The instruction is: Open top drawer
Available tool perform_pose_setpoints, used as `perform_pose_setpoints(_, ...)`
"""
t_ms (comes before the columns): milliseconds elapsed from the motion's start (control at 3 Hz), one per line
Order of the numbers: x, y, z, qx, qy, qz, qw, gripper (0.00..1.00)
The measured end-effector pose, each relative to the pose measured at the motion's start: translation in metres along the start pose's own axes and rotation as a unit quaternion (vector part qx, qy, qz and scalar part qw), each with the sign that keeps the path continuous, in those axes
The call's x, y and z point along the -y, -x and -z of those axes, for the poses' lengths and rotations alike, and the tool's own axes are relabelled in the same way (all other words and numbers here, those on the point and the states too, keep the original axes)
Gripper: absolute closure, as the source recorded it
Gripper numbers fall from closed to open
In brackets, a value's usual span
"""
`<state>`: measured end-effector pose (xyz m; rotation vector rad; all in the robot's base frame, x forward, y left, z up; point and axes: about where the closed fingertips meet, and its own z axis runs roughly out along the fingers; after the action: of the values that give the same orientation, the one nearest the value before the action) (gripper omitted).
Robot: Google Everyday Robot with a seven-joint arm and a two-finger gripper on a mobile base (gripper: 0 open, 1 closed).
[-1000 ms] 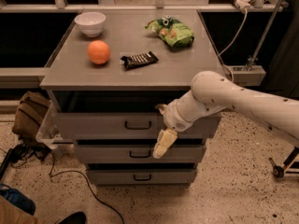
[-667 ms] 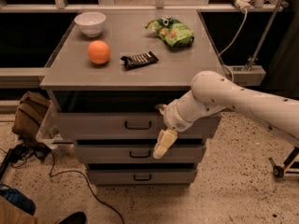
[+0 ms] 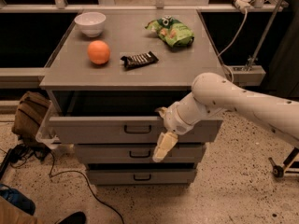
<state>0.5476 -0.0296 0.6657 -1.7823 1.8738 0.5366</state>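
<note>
The top drawer (image 3: pixel 93 129) is the widest of three grey drawers under the table top, and its front stands out a little from the cabinet with a dark gap above it. Its small black bar handle (image 3: pixel 138 129) is at the centre. My gripper (image 3: pixel 162 129) is at the drawer front, just right of the handle, on the white arm that comes in from the right. One pale finger (image 3: pixel 164 146) hangs down over the drawer front and the other tip (image 3: pixel 161 110) shows at the drawer's top edge. They stand apart and hold nothing.
Two narrower drawers (image 3: pixel 140 154) sit below. On the table top (image 3: pixel 187 73) are a white bowl (image 3: pixel 90 23), an orange (image 3: pixel 98 52), a dark snack bar (image 3: pixel 138 59) and a green chip bag (image 3: pixel 171 30). A brown bag (image 3: pixel 29 115) and cables lie on the floor at left.
The top drawer's front has come slightly further out towards the camera, and my gripper has moved slightly with it.
</note>
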Motion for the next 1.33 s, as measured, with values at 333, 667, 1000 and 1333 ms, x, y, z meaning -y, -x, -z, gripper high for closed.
perform_pose_setpoints(333, -0.036, 0.007, 0.022, -0.003, -0.003, -0.027, 0.9996, 0.00)
perform_pose_setpoints(667, -0.101, -0.002, 0.031, -0.026, 0.018, -0.049, 0.9983, 0.00)
perform_pose_setpoints(1000, -0.101, -0.002, 0.031, -0.026, 0.018, -0.049, 0.9983, 0.00)
perform_pose_setpoints(1333, -0.070, -0.010, 0.046, -0.004, -0.016, -0.058, 0.9982, 0.00)
